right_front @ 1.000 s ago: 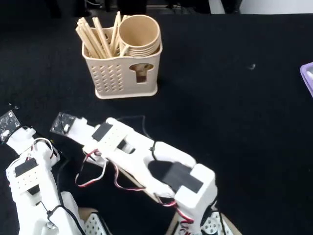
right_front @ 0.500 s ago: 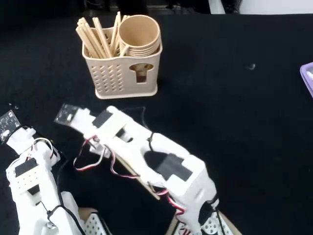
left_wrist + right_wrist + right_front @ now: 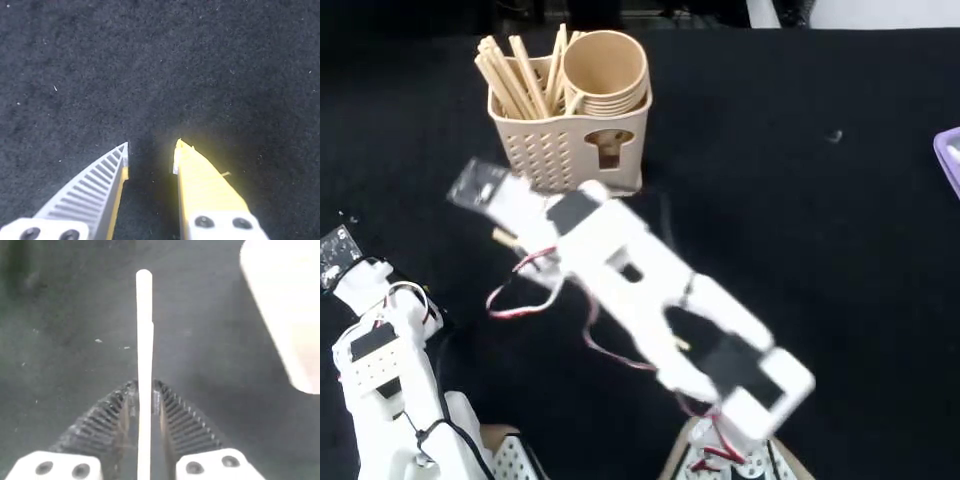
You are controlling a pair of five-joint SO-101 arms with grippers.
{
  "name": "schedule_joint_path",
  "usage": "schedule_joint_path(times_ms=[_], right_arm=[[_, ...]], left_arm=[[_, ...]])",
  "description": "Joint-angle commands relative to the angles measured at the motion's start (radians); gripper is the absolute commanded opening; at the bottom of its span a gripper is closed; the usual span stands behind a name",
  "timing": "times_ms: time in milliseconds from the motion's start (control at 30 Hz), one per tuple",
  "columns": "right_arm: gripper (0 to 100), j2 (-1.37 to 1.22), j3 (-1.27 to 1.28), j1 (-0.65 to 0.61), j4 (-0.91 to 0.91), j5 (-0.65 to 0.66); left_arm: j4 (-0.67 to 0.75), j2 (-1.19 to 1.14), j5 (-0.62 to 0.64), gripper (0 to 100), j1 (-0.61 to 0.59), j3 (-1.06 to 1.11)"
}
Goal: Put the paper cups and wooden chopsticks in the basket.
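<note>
A beige slotted basket point(image 3: 570, 150) stands at the back of the black table, with stacked paper cups point(image 3: 605, 70) and several wooden chopsticks point(image 3: 520, 75) upright in it. My right gripper point(image 3: 144, 387) is shut on two wooden chopsticks point(image 3: 144, 325), which jut out past the fingertips. In the high view that gripper point(image 3: 520, 225) hovers just in front of the basket, and a chopstick's end point(image 3: 504, 238) peeks out beneath it. The basket's pale wall point(image 3: 285, 300) is close by in the right wrist view. My left gripper point(image 3: 150, 150) is open over bare black cloth at the near left.
The left arm point(image 3: 380, 350) sits folded at the near left corner. A purple object point(image 3: 950, 155) pokes in at the right edge. Black table surface point(image 3: 800, 230) stretches to the right of the basket.
The right arm has stretched away from the table's front toward the basket, carrying the chopsticks. The left arm has stayed still.
</note>
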State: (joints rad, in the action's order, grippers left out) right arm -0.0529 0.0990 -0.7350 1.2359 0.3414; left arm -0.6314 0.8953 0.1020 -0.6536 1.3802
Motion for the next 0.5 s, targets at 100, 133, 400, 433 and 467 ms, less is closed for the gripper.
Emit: schedule_joint_path(times_ms=[100,133,400,433,467], right_arm=[[1.1,0.320,-0.081,0.087,0.011,-0.014],[1.1,0.352,-0.108,0.087,0.002,-0.014],[1.1,0.403,-0.302,0.087,-0.311,-0.051],[1.1,0.392,-0.306,0.089,-0.384,-0.083],[1.1,0.380,-0.309,0.095,-0.456,-0.110]], left_arm=[[-0.003,0.018,-0.002,15,-0.007,-0.047],[-0.003,0.018,-0.002,15,-0.005,-0.047],[-0.003,0.018,-0.002,15,-0.004,-0.047],[-0.003,0.018,-0.002,15,-0.002,-0.047],[-0.002,0.018,-0.002,15,-0.002,-0.047]])
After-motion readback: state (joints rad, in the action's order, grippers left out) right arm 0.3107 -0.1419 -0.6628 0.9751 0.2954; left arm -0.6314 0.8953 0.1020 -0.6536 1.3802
